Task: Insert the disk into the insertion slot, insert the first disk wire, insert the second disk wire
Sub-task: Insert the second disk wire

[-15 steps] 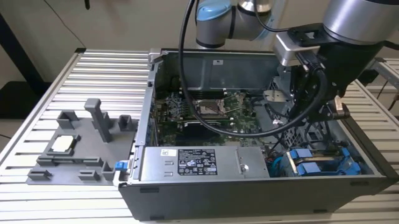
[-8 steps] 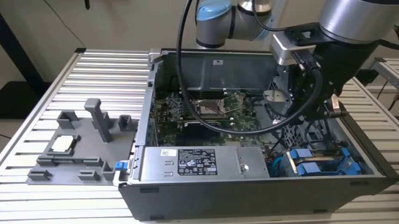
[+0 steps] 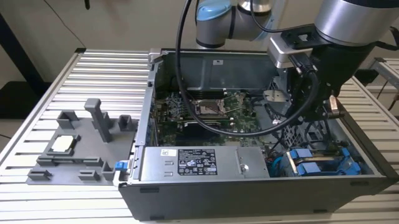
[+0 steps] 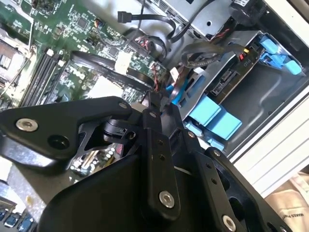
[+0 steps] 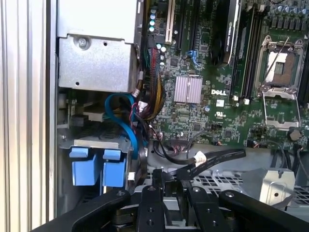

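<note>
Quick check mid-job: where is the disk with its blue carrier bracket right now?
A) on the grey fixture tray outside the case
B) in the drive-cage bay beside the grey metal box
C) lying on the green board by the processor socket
B: the disk, in its blue carrier bracket, sits in the insertion slot, just to the exterior view's right of the grey metal box.

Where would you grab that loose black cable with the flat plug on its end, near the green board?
Probably by the flat plug itself, from above, pinching its long edges: it looks rigid and lies free, while the cable behind it curves limply.
</note>
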Robot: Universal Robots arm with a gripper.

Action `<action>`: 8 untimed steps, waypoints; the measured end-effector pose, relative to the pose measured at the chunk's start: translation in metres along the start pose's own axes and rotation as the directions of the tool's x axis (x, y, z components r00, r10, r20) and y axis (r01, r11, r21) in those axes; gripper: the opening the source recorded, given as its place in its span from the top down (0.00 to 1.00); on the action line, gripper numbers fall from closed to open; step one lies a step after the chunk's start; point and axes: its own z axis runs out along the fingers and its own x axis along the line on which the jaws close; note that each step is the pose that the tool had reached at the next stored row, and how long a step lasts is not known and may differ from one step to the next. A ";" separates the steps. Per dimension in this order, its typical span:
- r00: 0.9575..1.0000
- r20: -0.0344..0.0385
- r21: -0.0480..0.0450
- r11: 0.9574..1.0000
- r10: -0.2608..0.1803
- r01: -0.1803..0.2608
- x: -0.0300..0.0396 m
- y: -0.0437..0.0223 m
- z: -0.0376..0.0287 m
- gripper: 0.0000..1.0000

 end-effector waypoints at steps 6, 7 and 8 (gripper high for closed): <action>1.000 0.018 0.007 1.000 -0.004 0.003 -0.0002 0.0020 0.0017 0.73; 1.000 0.019 0.007 1.000 -0.004 0.004 -0.0002 0.0021 0.0020 0.73; 1.000 0.020 0.008 1.000 -0.005 0.005 -0.0001 0.0023 0.0022 0.73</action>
